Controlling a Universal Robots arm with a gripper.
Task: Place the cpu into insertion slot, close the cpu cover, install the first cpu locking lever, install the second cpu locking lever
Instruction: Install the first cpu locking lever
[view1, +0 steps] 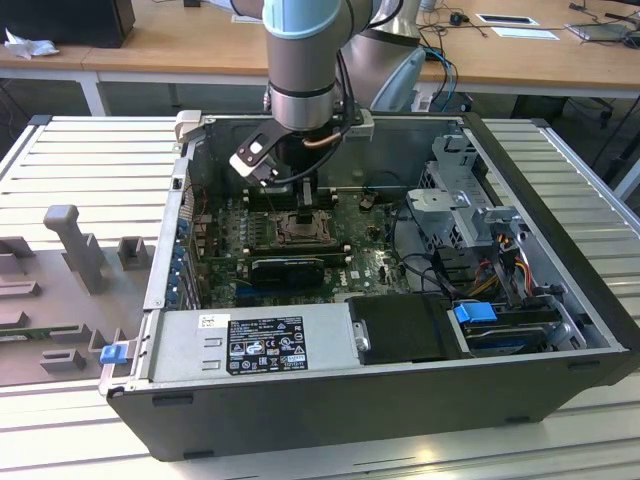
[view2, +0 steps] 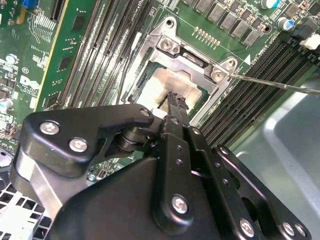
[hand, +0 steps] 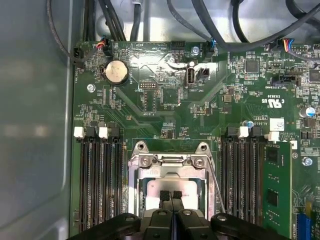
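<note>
Setting: pale slatted counter, wooden desks behind, open computer case lying on its side.

Exterior view: the arm drops near-vertically into the case, wrist down. The gripper hangs directly over the insertion slot on the green board. The arm hides the slot's far edge.

Second wrist view: the gripper's fingertips are pressed together with nothing between them, poised over the cpu. The cpu lies flat in the slot, pale top upward, framed by the cpu cover. A thin lever rod runs off from one corner. The gripper body hides the slot's near half. Whether the tips touch the cpu cannot be told.

First wrist view: memory slots flank the socket on both sides, parallel to its edges. A coin cell sits well apart from it.
</note>
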